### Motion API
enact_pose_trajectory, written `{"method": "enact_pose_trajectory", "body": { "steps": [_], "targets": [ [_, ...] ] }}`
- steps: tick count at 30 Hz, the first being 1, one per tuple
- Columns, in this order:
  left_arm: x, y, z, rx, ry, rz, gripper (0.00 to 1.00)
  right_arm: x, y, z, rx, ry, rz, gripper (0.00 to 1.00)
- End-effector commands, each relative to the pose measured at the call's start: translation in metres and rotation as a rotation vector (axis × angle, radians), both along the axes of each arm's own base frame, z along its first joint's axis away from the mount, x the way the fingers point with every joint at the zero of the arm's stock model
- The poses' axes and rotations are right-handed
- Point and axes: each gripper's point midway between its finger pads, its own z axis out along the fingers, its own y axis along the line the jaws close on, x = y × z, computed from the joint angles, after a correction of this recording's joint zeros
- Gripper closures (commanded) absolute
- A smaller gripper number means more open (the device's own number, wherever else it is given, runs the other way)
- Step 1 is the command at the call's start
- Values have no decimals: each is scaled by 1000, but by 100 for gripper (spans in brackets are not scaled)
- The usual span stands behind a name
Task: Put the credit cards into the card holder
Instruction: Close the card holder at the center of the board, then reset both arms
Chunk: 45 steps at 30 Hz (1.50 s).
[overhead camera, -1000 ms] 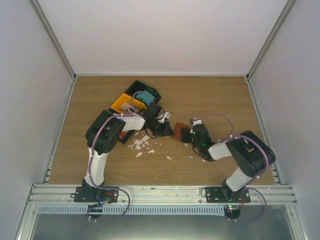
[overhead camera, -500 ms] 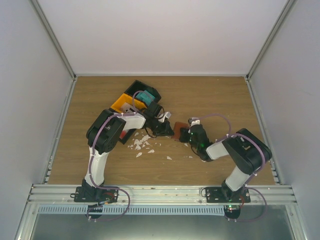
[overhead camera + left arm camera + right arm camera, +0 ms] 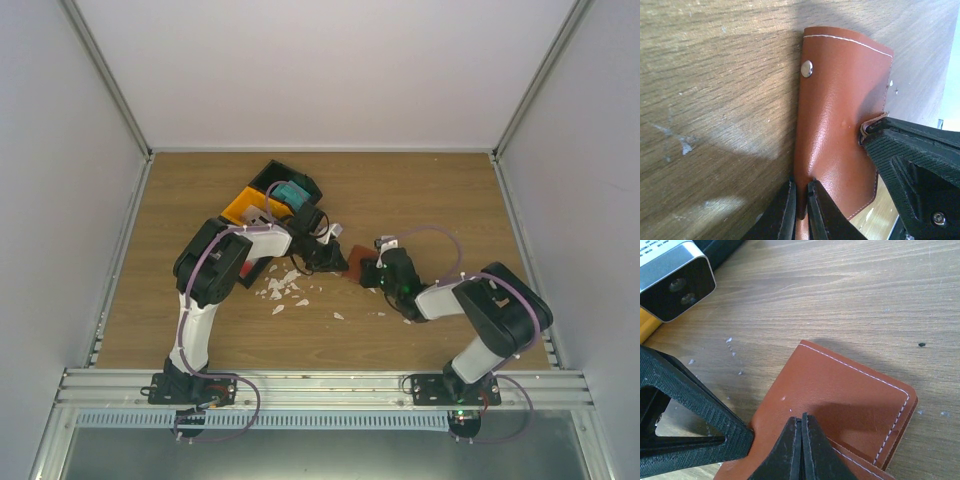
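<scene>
The left gripper is pinching one edge of the brown card holder, which is lying flat on the wooden table — the right gripper, jaws fully together, is pinching the leather edge of the holder's pocket.

No lettering can be read in any view. A line of small print atop the silver camera housing is too blurred to make out.
</scene>
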Motion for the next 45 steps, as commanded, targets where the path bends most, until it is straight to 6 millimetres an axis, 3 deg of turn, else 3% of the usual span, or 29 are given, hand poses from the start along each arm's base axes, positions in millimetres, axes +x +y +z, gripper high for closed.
{"method": "enact_pose_trajectory", "body": {
  "steps": [1,9,13,16,18,22,25,29,33,37,42,45],
  "targets": [
    [-17,9,-73,165,35,2,89,-105,-2,-90,-147,456,246,100],
    [-15,6,-75,158,38,-8,89,-99,-20,-109,-339,491,148,99],
    [-13,5,-73,160,31,-11,89,-101,-22,-104,-336,501,124,100],
    [-13,5,-71,157,25,-8,88,-89,-12,-84,-300,469,110,100],
    [-12,6,-67,156,17,-3,85,-69,-1,-60,-270,414,90,97],
    [-5,7,-52,149,-16,5,77,-27,2,-9,-251,325,8,77],
    [3,8,-35,140,-55,16,70,1,-6,33,-229,247,-79,66],
    [16,13,-4,152,-133,40,64,10,-25,81,-204,168,-157,51],
    [27,19,40,136,-238,73,59,6,-48,116,-183,106,-210,45],
    [29,28,94,100,-382,104,51,-2,-74,147,-205,39,-276,37],
    [23,53,169,54,-640,156,41,-14,-105,203,-253,-122,-323,31],
    [10,78,212,33,-788,216,25,-24,-119,233,-262,-193,-355,20]
  ]
}}
